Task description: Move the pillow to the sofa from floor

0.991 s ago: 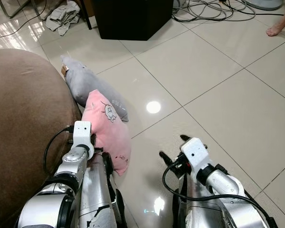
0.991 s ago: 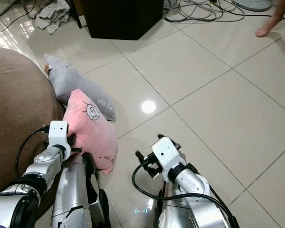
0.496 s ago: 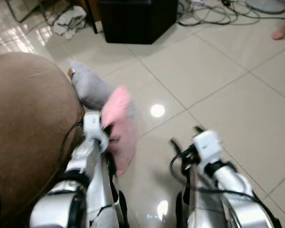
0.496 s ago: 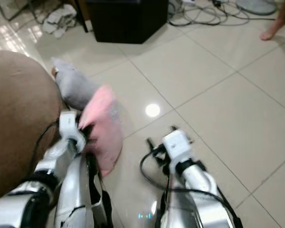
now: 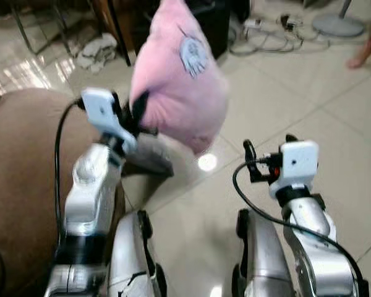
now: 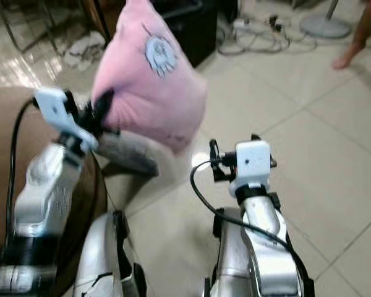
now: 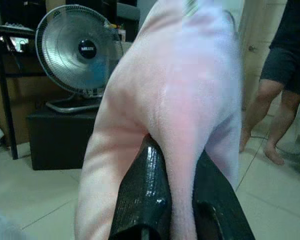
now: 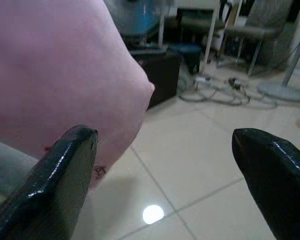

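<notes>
The left gripper (image 7: 182, 200) pinches the pillow (image 5: 176, 80) — plump, soft pink, a small cartoon print — above the sofa (image 5: 25, 161) edge; the right gripper (image 8: 165, 175) gapes empty.

Silver arms, black-fingered claws, black cables

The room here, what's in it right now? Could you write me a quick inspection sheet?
Surface: glossy beige tile floor.
Job's things: pink pillow off the floor, held up in the air; brown sofa beside it.
Clutter: grey pillow on the floor by the sofa; crumpled cloth; black cabinet; fan.
Grippers: left gripper shut on the pink pillow; right gripper open, holding nothing.
Cables: tangle of cords on the floor; black wires on both arms.
Surroundings: a person's legs; chairs.
</notes>
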### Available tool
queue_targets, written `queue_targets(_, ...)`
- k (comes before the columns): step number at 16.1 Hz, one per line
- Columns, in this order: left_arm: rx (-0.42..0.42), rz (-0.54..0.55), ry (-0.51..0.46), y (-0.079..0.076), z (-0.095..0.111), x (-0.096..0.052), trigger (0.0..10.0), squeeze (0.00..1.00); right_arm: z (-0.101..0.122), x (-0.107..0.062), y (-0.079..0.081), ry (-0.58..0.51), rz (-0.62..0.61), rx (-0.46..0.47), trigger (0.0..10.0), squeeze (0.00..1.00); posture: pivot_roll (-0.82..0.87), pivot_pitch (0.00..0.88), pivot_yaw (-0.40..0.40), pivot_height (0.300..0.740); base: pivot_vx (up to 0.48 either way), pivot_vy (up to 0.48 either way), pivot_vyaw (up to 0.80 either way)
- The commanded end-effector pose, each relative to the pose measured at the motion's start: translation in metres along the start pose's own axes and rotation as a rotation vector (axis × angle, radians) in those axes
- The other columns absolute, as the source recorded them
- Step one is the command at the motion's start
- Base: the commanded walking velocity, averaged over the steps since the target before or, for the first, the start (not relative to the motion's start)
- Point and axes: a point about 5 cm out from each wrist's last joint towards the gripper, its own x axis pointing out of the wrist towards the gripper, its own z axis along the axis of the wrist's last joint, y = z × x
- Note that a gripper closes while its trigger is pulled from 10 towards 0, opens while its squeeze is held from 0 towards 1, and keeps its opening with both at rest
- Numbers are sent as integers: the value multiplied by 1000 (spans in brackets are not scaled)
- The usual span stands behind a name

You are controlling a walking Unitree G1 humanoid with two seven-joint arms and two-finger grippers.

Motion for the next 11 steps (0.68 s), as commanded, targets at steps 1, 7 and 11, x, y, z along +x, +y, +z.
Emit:
queue_targets(1, 39, -15, -37, -12, 17, 3, 10000, 0, 4, 2, -3, 0, -9, 5, 10000, 0, -52, 27, 69, 525, 0, 0, 0)
queue_targets(7, 82, 30, 42, -18, 3, -6, 10000, 0, 5, 10, -18, 34, -86, -4, 10000, 0, -80, 3, 61, 565, 0, 0, 0)
queue_targets(11, 99, 44, 104, -20, -6, -7, 10000, 0, 4, 13, -19, 43, -95, -22, 10000, 0, -83, 0, 75, 595, 0, 0, 0)
